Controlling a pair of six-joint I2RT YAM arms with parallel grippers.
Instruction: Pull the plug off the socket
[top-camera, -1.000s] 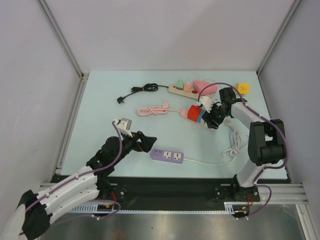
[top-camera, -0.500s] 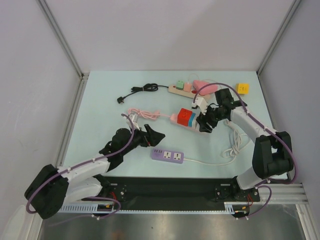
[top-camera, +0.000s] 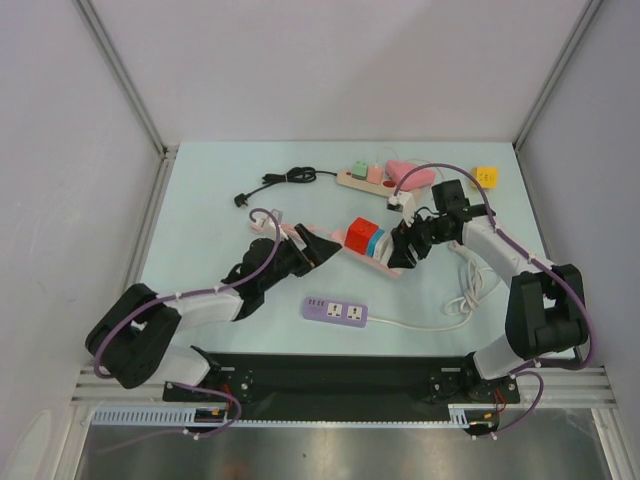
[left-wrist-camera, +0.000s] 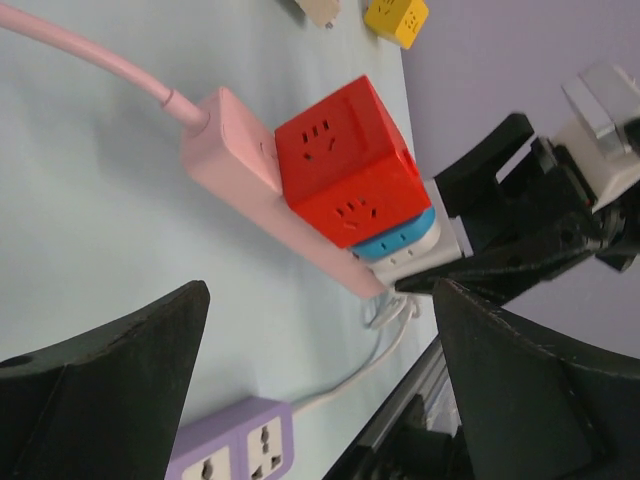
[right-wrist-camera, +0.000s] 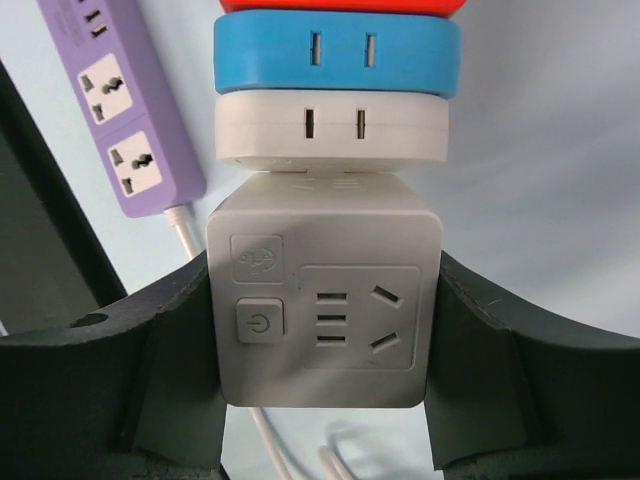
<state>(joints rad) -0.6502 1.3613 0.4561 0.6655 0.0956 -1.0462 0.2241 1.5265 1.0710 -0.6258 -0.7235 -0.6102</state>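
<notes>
Nearest the arms, a purple strip (top-camera: 335, 312) lies on the counter (top-camera: 200, 220). Just beyond it the left tool (top-camera: 322, 247) is spread wide, aimed at the pink socket strip (left-wrist-camera: 235, 160) but not touching it. Mid-counter, that strip carries a stack topped by a red cube (left-wrist-camera: 345, 165), and the right tool (top-camera: 403, 250) pinches the white plug block (right-wrist-camera: 325, 300) at the stack's end. Nothing looks separated, so the pull itself appears undone; bracing the strip probably comes first.
</notes>
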